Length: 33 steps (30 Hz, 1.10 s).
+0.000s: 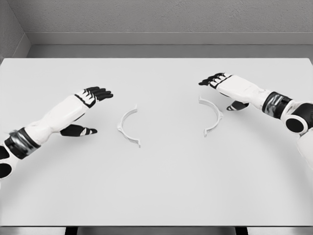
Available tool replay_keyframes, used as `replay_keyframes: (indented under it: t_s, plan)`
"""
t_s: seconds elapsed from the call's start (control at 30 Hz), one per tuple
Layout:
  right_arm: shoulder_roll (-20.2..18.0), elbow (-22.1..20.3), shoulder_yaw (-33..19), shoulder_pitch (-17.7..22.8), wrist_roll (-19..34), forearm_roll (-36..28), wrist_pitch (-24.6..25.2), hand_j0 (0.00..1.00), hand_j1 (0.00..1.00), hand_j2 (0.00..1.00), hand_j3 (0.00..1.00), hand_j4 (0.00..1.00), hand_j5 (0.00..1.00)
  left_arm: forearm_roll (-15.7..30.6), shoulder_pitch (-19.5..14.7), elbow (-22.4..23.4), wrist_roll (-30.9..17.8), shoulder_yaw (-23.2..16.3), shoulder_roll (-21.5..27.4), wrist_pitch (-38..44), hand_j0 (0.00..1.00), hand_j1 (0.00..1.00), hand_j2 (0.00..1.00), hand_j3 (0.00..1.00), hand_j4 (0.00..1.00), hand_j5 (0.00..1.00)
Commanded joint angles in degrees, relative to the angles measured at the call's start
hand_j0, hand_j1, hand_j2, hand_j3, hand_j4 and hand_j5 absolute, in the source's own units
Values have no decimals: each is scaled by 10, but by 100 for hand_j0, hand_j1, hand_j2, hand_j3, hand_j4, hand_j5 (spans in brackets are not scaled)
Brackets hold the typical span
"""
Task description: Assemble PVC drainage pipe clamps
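We see two clamp halves on table [161, 186], apart, open sides facing: left half [128, 126], right half [212, 115]. Left hand [93, 95] and right hand [218, 81] open, hold nothing. We judge step: reaching. Next: grasp each half, bring together.

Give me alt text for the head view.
Two white half-ring clamp pieces, the left clamp half and right clamp half, lie apart on a white table. The open left hand and right hand flank them, touching neither.

Bright, even, diffuse light; soft faint shadows under arms; sharp render, no glare.
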Motion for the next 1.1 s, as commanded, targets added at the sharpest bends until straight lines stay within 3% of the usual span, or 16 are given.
replay_keyframes:
  t_s: [0.0,0.47,1.07]
  plan:
    - [1,0,2,0,0,-4,1,100,100,100,100,100,100,2,0,0,-1,-15,-14,0,100,100,100,100,100,100]
    - [3,-1,18,-1,1,-4,1,100,100,100,100,100,100,1,-21,69,-2,-19,-85,0,100,100,100,100,100,100]
    - [16,-10,26,-2,2,-3,1,100,100,100,100,100,100,-11,-20,68,-2,-26,-116,0,100,100,100,100,100,100]
